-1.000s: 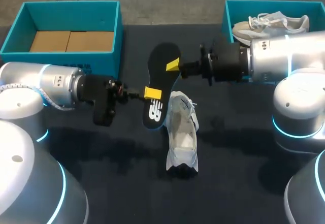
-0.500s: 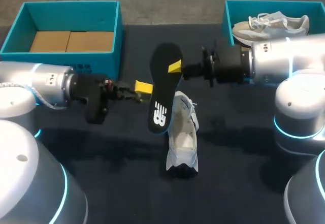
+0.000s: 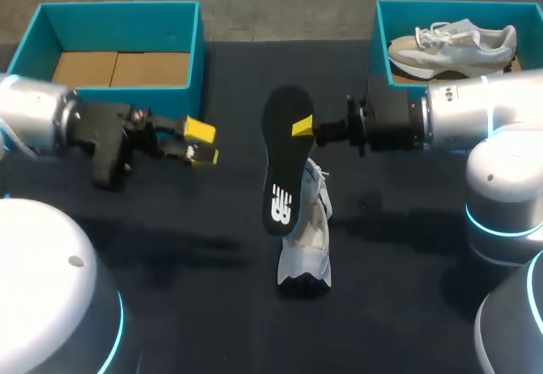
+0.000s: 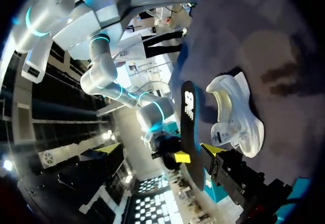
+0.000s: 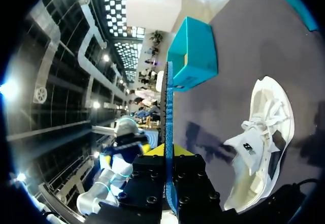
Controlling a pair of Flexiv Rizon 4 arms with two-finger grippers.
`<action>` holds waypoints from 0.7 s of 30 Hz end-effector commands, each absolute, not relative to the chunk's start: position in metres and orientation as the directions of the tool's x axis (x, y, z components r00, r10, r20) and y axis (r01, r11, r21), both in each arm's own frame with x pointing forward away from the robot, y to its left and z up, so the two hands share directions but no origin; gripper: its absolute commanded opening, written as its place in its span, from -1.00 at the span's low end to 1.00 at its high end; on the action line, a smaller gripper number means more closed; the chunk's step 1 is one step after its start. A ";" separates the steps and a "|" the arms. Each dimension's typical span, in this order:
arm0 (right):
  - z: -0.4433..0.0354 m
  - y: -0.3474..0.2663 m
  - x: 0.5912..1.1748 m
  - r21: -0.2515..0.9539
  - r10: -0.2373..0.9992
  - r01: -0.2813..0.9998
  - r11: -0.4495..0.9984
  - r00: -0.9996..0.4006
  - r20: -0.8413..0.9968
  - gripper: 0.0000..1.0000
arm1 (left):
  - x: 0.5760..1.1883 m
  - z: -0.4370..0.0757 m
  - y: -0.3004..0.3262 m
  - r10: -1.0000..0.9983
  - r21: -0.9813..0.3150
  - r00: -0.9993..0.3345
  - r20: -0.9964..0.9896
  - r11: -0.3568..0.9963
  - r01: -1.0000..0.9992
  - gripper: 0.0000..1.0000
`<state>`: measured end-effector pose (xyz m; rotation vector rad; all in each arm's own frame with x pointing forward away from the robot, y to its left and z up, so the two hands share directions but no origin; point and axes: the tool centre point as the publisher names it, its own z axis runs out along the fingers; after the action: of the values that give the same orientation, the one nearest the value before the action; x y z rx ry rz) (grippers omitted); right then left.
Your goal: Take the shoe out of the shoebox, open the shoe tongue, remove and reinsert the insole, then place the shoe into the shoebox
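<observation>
Dark tabletop (image 3: 170, 306) carries a white sneaker (image 3: 305, 247). Your right gripper (image 3: 304, 126) clamps the black insole (image 3: 284, 162) above it; your left gripper (image 3: 202, 141) has its fingers apart.

White logo (image 3: 278, 207) on insole (image 3: 283, 164) (also on shoe (image 5: 264, 117)).

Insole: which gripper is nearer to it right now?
Right. The right gripper is shut on the insole, holding it roughly flat above the white shoe. The left gripper is open and apart from it, beside the left shoebox.
</observation>
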<state>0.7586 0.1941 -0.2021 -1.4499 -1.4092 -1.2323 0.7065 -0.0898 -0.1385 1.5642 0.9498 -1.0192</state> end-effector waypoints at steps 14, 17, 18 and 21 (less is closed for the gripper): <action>-0.224 0.186 0.761 0.138 0.299 0.986 -0.091 -0.105 0.949 -1.00 | 0.740 -0.079 -0.074 0.518 0.146 0.289 -0.805 -0.300 0.943 1.00; -0.230 0.182 0.763 0.134 0.303 0.986 -0.094 -0.100 0.948 -1.00 | 0.748 -0.074 -0.076 0.589 0.112 0.277 -0.759 -0.302 0.947 1.00; -0.232 0.181 0.764 0.131 0.300 0.987 -0.095 -0.097 0.949 -1.00 | 0.750 -0.073 -0.077 0.611 0.105 0.281 -0.740 -0.307 0.946 1.00; -0.237 0.180 0.766 0.113 0.307 0.988 -0.103 -0.076 0.949 -1.00 | 0.756 -0.066 -0.081 0.675 0.094 0.294 -0.677 -0.317 0.944 1.00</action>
<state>0.7641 0.1776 -0.2350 -1.4787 -1.4495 -1.2158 0.7472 -0.0756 -0.0749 1.9118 1.3326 -0.8760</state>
